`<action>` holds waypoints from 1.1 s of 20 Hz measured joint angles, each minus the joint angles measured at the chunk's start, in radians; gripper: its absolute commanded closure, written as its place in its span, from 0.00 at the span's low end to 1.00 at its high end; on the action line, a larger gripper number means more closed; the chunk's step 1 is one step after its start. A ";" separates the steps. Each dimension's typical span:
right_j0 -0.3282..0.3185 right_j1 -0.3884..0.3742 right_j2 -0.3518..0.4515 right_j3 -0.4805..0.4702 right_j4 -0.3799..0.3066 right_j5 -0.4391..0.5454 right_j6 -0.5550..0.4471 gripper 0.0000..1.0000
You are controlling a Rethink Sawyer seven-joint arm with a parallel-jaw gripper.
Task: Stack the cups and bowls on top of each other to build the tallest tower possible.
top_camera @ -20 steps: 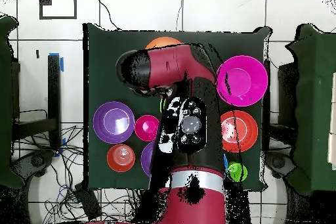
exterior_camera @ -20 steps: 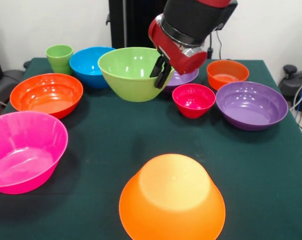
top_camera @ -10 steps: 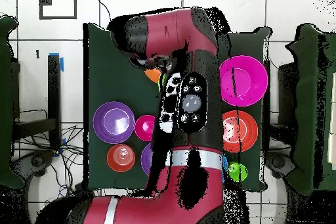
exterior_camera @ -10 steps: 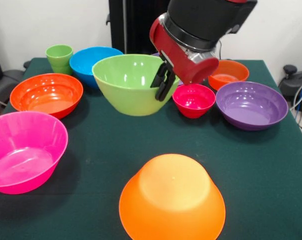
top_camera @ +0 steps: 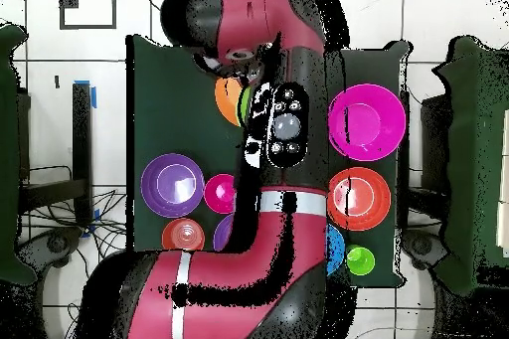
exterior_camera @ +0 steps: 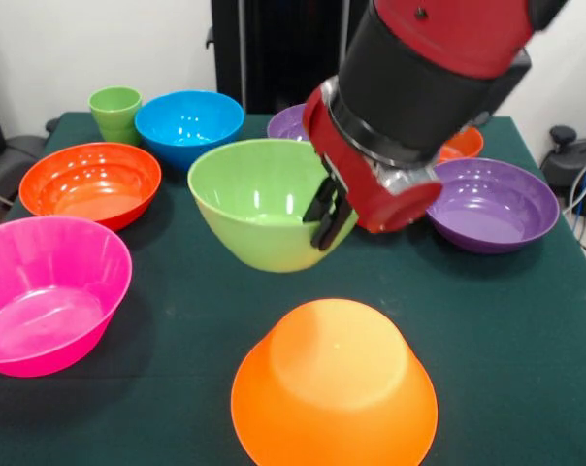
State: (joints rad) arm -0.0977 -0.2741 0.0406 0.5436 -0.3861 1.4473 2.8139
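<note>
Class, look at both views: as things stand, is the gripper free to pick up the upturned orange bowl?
Probably not yet. The gripper is shut on the rim of the green bowl, held above the table. Nothing stands on the upturned orange bowl, so its top is free for setting the green bowl down.

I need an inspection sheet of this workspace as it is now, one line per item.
Surface: dark green tablecloth, bare in the middle.
Job's things: large upturned orange plastic bowl at the near edge; green plastic bowl held above the cloth; small light-green plastic cup upright at the far corner; other bowls upright around.
Clutter: nothing seen.
Grippers: black gripper shut on the green bowl's rim.
Cables: loose wires on the floor.
Surroundings: white tiled floor.
</note>
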 measured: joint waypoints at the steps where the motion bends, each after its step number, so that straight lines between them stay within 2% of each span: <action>1: 0.001 0.021 0.004 -0.035 -0.001 0.018 0.000 1.00; 7: 0.014 0.144 0.041 -0.238 -0.022 0.125 0.000 1.00; 10: 0.022 0.182 0.054 -0.300 -0.037 0.157 0.000 1.00; 22: 0.044 0.238 0.103 -0.427 -0.055 0.220 0.000 1.00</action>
State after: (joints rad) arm -0.0533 -0.0365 0.1434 0.1169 -0.4414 1.6676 2.8139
